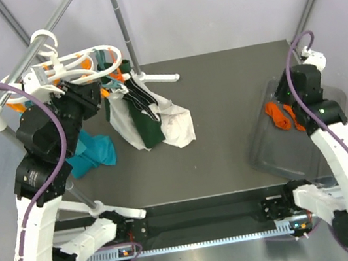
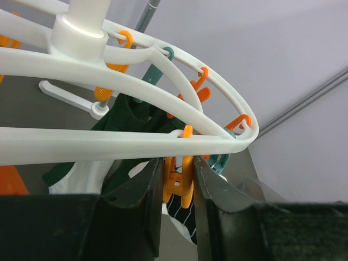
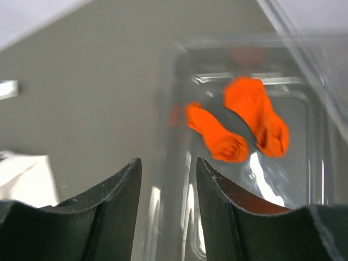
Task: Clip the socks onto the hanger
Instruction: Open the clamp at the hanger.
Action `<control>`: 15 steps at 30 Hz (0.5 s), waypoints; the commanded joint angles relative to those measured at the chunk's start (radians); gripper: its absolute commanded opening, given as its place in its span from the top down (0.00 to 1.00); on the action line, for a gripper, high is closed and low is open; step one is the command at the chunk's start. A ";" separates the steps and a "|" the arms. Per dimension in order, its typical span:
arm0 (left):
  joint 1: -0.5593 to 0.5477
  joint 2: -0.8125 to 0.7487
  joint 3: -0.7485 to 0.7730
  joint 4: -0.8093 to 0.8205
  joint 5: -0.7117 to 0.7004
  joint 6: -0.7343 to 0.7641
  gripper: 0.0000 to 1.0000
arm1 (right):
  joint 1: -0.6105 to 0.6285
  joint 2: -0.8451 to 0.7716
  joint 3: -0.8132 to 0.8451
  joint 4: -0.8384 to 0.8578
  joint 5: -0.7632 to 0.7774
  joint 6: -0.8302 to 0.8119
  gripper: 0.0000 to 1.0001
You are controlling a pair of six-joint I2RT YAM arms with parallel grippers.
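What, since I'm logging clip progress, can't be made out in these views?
- Left wrist: whether the left gripper actually squeezes the orange clip between its fingers; contact unclear.
- Top view: the right arm covers part of the orange socks.
- Right wrist: those socks are blurred inside the clear bin; fabric detail lost.

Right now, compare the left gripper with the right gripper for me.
The left gripper is raised at the hanger; the right gripper hangs over the clear bin. The left gripper is shut on an orange clip; the right gripper is open, holding nothing, with two orange socks below. Both are dark and two-fingered.
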 commanded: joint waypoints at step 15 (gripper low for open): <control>-0.001 -0.055 -0.071 0.022 0.089 0.000 1.00 | -0.353 0.524 -0.084 0.278 -0.323 -0.139 0.47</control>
